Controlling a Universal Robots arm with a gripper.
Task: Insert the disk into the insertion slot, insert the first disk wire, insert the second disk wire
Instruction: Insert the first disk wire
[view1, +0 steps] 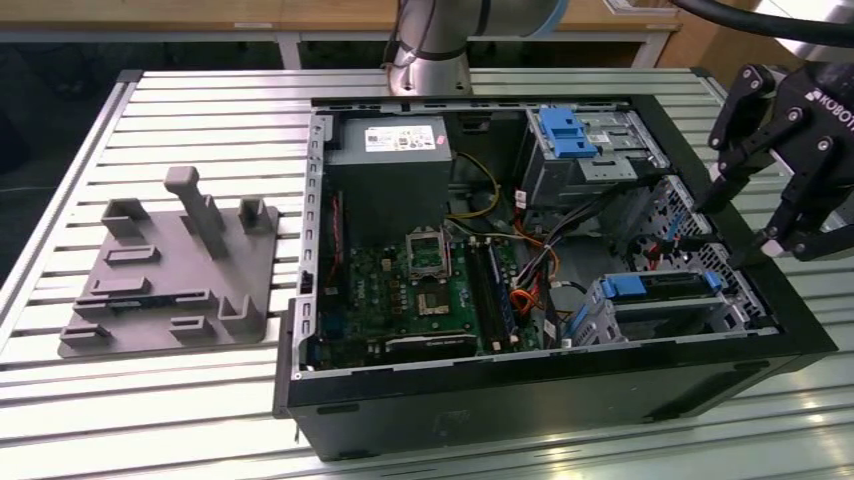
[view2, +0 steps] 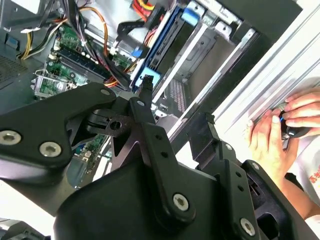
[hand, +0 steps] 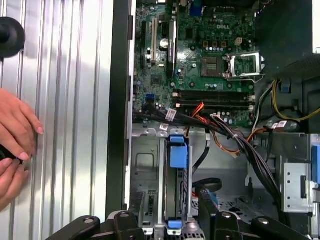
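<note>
Disk (view1: 667, 284), in its blue frame, stands on edge in the perforated metal slot (view1: 694, 318), at the case corner on the exterior view's right. Biggest around me is the slatted metal table (view1: 200, 120). On it lies the open black computer case (view1: 534, 385). Well apart from the case, toward the exterior view's left, is a grey plastic stand (view1: 174, 270) with upright pegs. Inside the case are the green main board (view1: 414, 290), the grey power box (view1: 390, 140) at the far wall, and a taller cage (view1: 601, 150) with a blue clip. My gripper (view1: 743, 225) hangs over the case rim just beside the slot, fingers spread wide and holding nothing. A bundle of black, red and orange wires (view1: 534, 265) runs between the board and the slot. In both wrist views a person's hands (hand: 15, 145) (view2: 280, 125) are at the table outside the case, closed around a small dark thing.
</note>
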